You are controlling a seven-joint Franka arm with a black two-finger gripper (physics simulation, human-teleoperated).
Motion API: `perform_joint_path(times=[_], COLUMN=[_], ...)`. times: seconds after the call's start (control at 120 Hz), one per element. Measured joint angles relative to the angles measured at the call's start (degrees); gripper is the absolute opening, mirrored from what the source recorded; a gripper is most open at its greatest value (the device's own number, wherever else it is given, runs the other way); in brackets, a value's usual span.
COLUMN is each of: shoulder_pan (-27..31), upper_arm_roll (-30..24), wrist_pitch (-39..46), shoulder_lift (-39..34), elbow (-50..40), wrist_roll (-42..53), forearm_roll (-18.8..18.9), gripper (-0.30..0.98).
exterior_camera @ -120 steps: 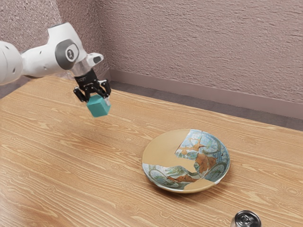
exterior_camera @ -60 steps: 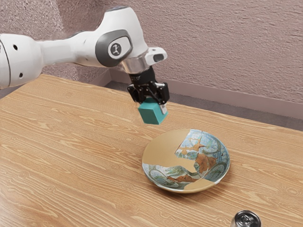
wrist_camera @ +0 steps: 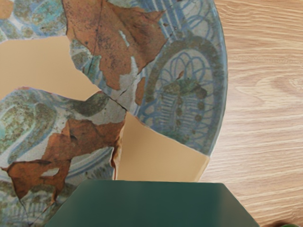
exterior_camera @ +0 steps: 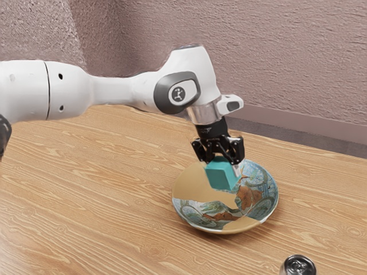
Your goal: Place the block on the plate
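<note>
My gripper (exterior_camera: 222, 163) is shut on the teal block (exterior_camera: 221, 175), one finger on either side of it, over the back part of the painted plate (exterior_camera: 189, 186) in the exterior view. The block is slightly tilted and overlaps the plate in that view; whether its underside touches the plate I cannot tell. In the wrist view the block (wrist_camera: 151, 204) is the large dark teal shape at the lower edge, with the patterned plate (wrist_camera: 182, 94) beyond it.
A metal can (exterior_camera: 299, 266) stands at the exterior view's lower edge, toward its right, apart from the plate. Wooden table (exterior_camera: 86, 212) surrounds the plate, and a rough wall rises behind the table.
With the block held, my gripper has travelled toward the exterior view's right and downward, from above the bare table to over the plate. Plate and can have stayed put.
</note>
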Motion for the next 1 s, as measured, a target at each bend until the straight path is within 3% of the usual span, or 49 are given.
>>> perform_joint_path(times=[0.158,0.35,0.533,0.675,0.875,1.0], shoulder_pan=[-0.74,-0.94,-0.93,-0.92,-0.74,-0.65], upper_arm_roll=[-0.09,0.02,3.64,6.23,10.39,11.33], wrist_pitch=[2.8,4.0,0.61,-3.39,-10.18,-13.4], shoulder_lift=[3.51,3.67,-5.62,-8.59,-16.5,-17.72], elbow=[0.11,0.13,0.19,2.6,4.3,5.69], wrist_roll=[-1.61,-2.74,-3.52,-4.02,-4.56,-4.46], forearm_roll=[0.44,0.48,0.71,0.88,4.41,5.92], gripper=[0.4,0.56,0.63,0.66,0.68,0.68])
